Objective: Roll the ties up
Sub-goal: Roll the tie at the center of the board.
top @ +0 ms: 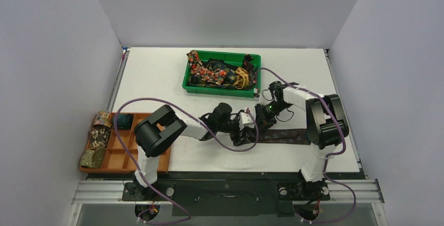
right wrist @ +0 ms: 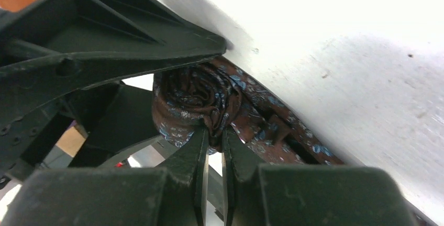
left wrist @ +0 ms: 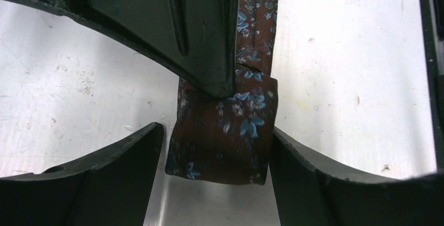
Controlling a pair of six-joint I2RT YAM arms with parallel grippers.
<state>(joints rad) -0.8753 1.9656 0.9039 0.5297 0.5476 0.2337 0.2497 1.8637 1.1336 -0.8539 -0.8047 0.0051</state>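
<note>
A brown tie with small blue flowers lies on the white table, its flat tail (top: 285, 136) running right. Its left end is rolled into a coil (left wrist: 225, 142), which the right wrist view also shows (right wrist: 191, 98). My left gripper (left wrist: 215, 132) is open around the coil, a gap showing at the left finger (left wrist: 131, 173). In the top view my left gripper (top: 245, 129) meets my right gripper (top: 262, 117) over the coil. My right gripper (right wrist: 214, 134) is shut on a fold at the coil's edge. More loose ties (top: 214, 71) fill a green bin (top: 217, 90).
An orange divided tray (top: 128, 158) sits at the near left edge and holds several rolled ties (top: 99, 137). Purple cables loop over the table between the arms. Grey walls close in the table on three sides.
</note>
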